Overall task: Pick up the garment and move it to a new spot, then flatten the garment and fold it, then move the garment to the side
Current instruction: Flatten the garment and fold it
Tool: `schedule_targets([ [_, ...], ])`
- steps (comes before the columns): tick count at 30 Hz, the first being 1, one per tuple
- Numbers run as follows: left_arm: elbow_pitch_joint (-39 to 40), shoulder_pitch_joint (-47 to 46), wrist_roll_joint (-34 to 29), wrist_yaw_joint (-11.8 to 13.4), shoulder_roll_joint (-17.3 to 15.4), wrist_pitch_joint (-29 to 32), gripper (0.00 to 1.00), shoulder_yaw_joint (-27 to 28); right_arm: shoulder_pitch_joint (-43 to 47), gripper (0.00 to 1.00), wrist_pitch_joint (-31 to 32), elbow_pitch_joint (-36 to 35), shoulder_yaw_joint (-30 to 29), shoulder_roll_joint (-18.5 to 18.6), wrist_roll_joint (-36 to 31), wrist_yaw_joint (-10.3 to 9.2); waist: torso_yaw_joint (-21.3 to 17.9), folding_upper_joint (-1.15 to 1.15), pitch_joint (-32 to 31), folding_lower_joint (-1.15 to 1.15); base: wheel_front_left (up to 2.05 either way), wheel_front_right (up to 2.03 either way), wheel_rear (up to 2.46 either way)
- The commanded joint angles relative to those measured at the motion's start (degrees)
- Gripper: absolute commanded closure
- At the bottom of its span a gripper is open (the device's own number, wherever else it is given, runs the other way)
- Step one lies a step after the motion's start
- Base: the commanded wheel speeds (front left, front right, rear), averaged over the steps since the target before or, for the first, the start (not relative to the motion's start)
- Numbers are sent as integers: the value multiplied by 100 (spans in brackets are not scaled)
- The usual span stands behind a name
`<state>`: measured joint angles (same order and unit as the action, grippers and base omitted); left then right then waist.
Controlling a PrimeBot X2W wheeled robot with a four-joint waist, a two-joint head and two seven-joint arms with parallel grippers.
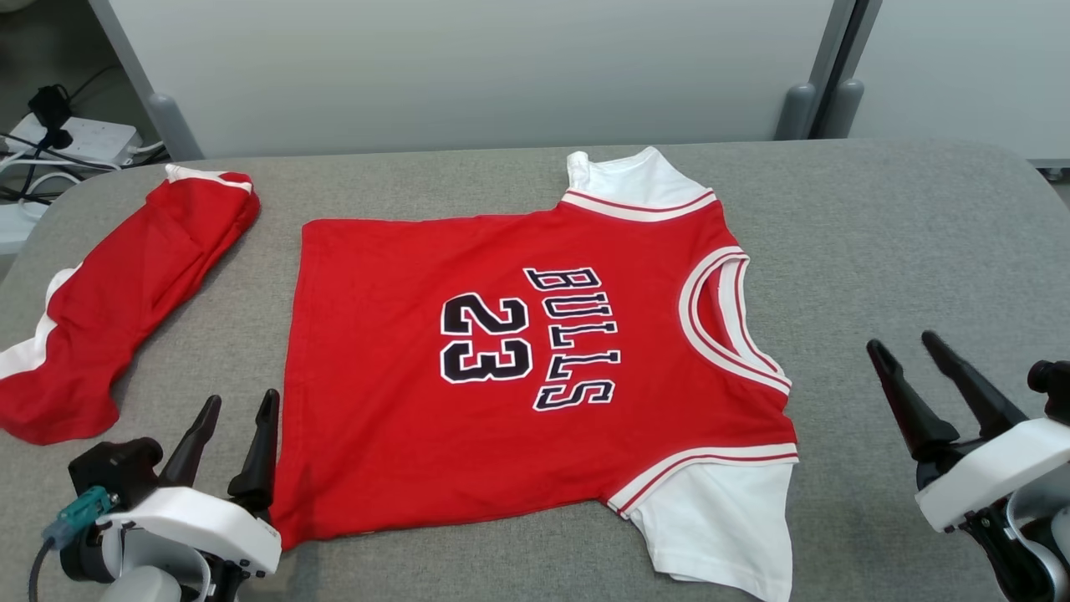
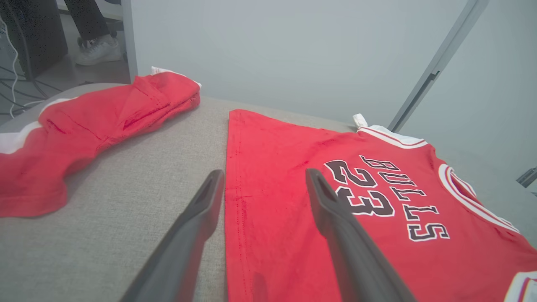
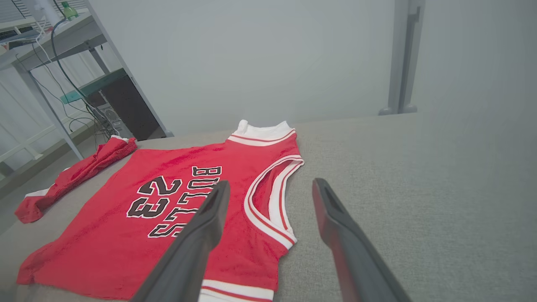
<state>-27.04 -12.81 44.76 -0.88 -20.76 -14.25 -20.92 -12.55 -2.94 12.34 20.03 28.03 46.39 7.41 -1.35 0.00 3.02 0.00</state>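
Grey woven fabric covers the counter, with a pale partition behind it. A red jersey printed BULLS 23 lies spread flat in the middle, its neck opening toward the right and a white sleeve on the far and near sides. A second red garment lies bunched at the left end. The left tool is at the jersey's near hem corner, fingers wide apart and empty. The right tool is over bare counter right of the neck, also wide and empty.
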Motion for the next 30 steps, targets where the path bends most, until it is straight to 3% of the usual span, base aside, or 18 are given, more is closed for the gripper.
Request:
schedule_targets([
  [1,214,-30,-210,37,-130,-73,0,339,-151,0,-252,-57,-28,69,-232,8,-25,0,-10,0,0,0,0],
  [5,551,360,-802,4,219,-74,0,925,-225,0,-787,244,-195,-330,-846,8,-79,0,-59,0,0,0,0],
  [15,792,847,-1851,-46,937,-74,0,1961,-15,0,-1180,609,-720,-998,-1999,8,-73,0,-215,0,0,0,0],
  [30,1218,1347,-3317,-185,1624,-74,0,2940,922,0,-1205,17,-1437,-1786,-2970,8,-66,0,-283,0,0,0,0],
])
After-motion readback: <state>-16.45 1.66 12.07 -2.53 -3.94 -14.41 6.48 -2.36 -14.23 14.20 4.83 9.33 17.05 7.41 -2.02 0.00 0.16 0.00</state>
